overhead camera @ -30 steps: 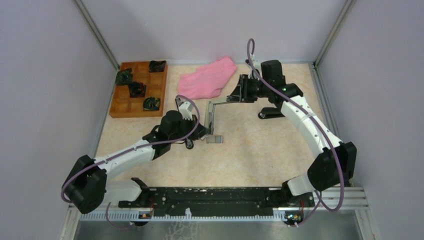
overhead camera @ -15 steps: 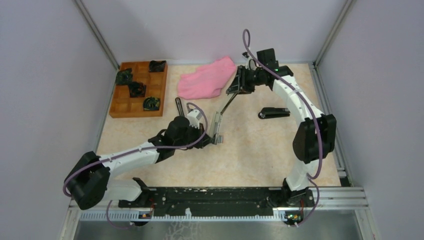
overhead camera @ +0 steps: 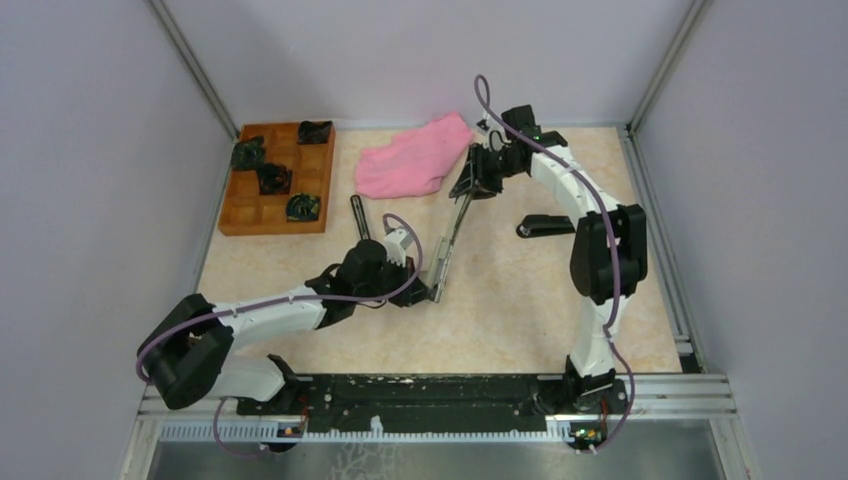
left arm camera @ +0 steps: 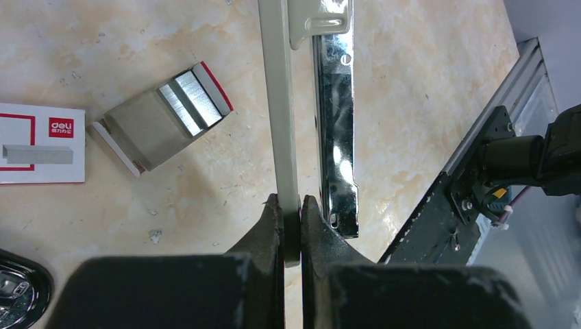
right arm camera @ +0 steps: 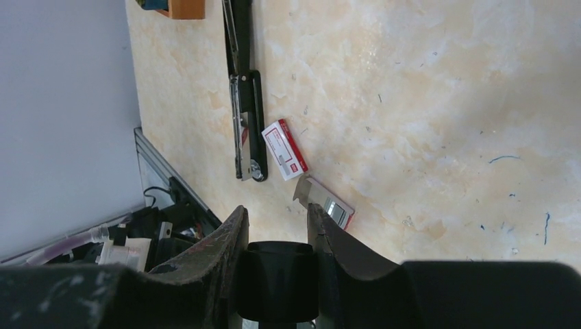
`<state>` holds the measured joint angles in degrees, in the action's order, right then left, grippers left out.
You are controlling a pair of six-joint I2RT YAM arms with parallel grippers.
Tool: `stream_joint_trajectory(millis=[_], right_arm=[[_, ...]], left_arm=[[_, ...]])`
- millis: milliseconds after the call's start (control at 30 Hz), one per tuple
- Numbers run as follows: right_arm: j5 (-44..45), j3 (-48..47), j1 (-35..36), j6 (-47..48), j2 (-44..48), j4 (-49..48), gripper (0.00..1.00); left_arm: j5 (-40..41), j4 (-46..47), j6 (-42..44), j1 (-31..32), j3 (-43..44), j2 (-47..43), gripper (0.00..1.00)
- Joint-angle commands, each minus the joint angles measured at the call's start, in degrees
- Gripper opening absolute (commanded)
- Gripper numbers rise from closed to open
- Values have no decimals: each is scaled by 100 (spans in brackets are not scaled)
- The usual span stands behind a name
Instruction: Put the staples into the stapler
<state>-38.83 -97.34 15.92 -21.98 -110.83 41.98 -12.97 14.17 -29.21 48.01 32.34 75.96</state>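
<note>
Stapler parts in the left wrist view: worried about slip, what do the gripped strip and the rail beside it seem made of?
Gripped strip: probably painted metal, matte pale grey, no glints. Rail: likely chromed steel, mirror-bright with dark reflections.

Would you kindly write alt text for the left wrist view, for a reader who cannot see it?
The left tool is shut on the thin pale arm of an opened stapler, whose chrome staple channel runs alongside. Further left in the picture, on the marbled table, silvery staples show in a slid-open box.
</note>
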Motion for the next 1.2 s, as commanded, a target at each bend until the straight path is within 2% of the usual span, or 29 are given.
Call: stream_joint_trajectory(millis=[0, 233, 400, 600, 867, 1167], right_arm=[[1048, -439, -178, 263, -236, -929, 28], [1103, -498, -182, 136, -306, -1059, 55], [1142, -568, -178, 29, -164, -1169, 65], [1197, -286, -177, -160, 443, -1557, 80], [1172, 1179, -115, -466, 1557, -2307, 84], [1078, 2897, 254, -747, 2813, -3011, 83]], left_arm=[[-676, 1163, 61, 227, -2, -188, 0], [-364, 1302, -229, 226, -199, -376, 0], [47, 1404, -529, 228, -410, -487, 0], [486, 1355, -951, 218, -462, -420, 0], [1006, 1541, -1464, 180, -436, -320, 0], [1011, 1861, -1840, 110, -226, -87, 0]])
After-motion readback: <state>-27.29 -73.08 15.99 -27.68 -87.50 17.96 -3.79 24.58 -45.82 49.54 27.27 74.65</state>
